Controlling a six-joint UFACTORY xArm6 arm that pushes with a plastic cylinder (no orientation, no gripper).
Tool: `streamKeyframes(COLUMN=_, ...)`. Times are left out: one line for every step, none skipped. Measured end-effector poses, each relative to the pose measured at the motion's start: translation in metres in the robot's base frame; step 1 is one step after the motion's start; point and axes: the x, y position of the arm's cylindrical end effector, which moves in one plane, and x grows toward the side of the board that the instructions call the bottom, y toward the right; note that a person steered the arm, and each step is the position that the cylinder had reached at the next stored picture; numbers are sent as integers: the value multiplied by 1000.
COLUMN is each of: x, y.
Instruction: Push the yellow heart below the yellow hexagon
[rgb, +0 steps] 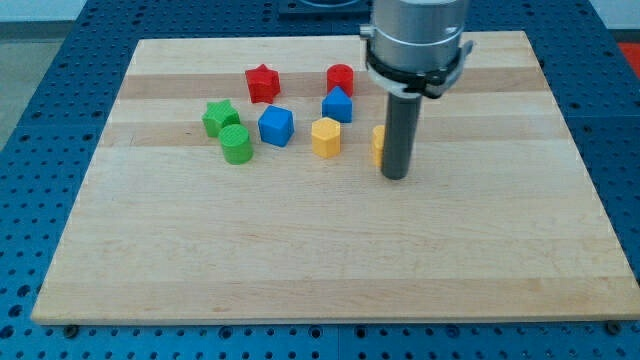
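Note:
The yellow hexagon (326, 137) sits near the board's middle, toward the view's top. The yellow heart (379, 144) lies to its right, mostly hidden behind my rod, with only its left edge showing. My tip (395, 177) rests on the board just right of and slightly below the heart, touching or nearly touching it.
A red star (262, 83) and a red block (340, 79) sit near the top. A blue block (337, 105) and a blue cube (276, 126) are by the hexagon. A green star (219, 118) and green cylinder (236, 145) lie left. The wooden board (320, 260) carries all.

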Motion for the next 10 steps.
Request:
streamKeyframes(x=-38, y=61)
streamKeyframes(x=-72, y=39)
streamKeyframes(x=-35, y=23)
streamKeyframes(x=-18, y=2)
streamKeyframes(x=-36, y=37)
streamKeyframes(x=-54, y=-9)
streamKeyframes(x=-24, y=-43)
streamKeyframes(x=-9, y=-56)
streamKeyframes(x=-9, y=-45)
streamKeyframes(x=-9, y=-16)
